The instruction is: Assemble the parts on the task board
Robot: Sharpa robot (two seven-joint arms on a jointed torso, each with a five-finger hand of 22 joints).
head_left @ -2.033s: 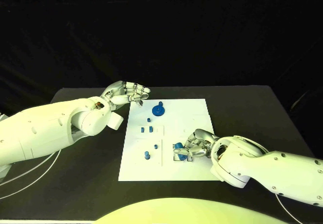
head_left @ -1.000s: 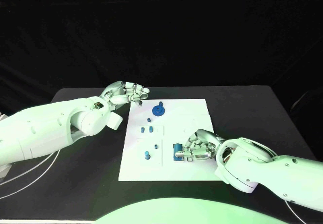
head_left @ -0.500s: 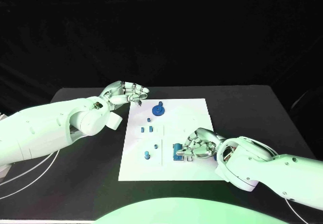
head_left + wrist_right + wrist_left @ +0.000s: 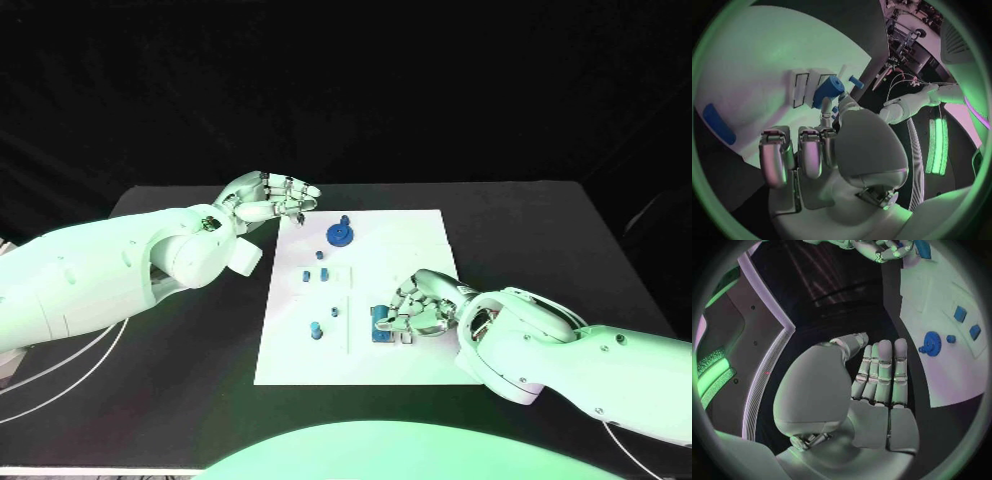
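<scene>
- While the right hand (image 4: 414, 308) is at a blue part (image 4: 384, 322) low on the white board (image 4: 389, 250), fingers curled beside it.
- Left hand (image 4: 270, 198) hovers part open, holding nothing, beside the board's far corner, near the blue gear (image 4: 339, 236).

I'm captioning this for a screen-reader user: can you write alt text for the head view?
The robot's right hand works at a blue part on the near right of the white task board, which lies on a black table. The left hand hovers with fingers part open beside the board's far left corner, near a round blue gear; several small blue parts dot the board's middle.
</scene>
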